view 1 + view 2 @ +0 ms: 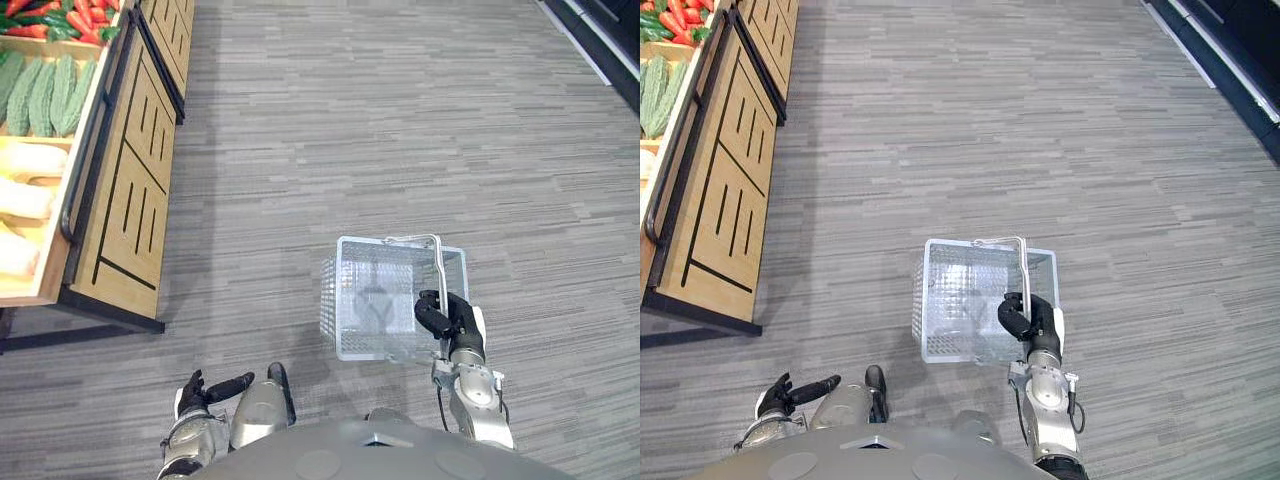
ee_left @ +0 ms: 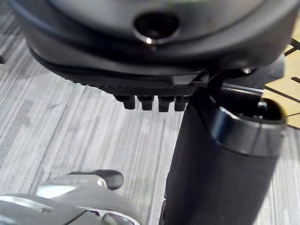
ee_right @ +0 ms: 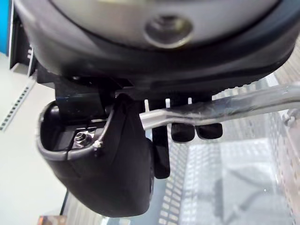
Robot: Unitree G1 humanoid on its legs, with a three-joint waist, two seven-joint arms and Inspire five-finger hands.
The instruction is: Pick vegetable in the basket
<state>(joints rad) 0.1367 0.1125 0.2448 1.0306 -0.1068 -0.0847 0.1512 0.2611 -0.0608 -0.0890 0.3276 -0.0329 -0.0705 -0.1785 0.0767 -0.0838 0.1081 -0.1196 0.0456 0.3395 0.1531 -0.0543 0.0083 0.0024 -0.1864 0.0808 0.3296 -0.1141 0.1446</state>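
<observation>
- Closest to us, our left hand (image 1: 200, 395) hangs low, fingers loosely straight and thumb apart, holding nothing.
- Our right hand (image 1: 447, 316) is curled round the metal handle (image 3: 253, 101) of the basket (image 1: 345, 295). In its wrist view the fingers hook over the bar and the thumb closes on the other side.
- The basket hangs just ahead of that right hand, over the floor (image 1: 400, 120), and we see no vegetable inside it.
- The vegetables lie on the wooden stand (image 1: 125, 190), ahead of the left hand and further out to its left. They are well apart from it and further again from the right hand.
- Nearest the left hand are pale vegetables (image 1: 25, 200), beyond them green bitter gourds (image 1: 45, 95), then red chillies (image 1: 60, 18).
- The gourds' long axes run roughly along the stand's front edge, away from us.
- We judge the free left hand is the one to reach, once we have stepped closer to the stand. The basket would have to come over to that side.
</observation>
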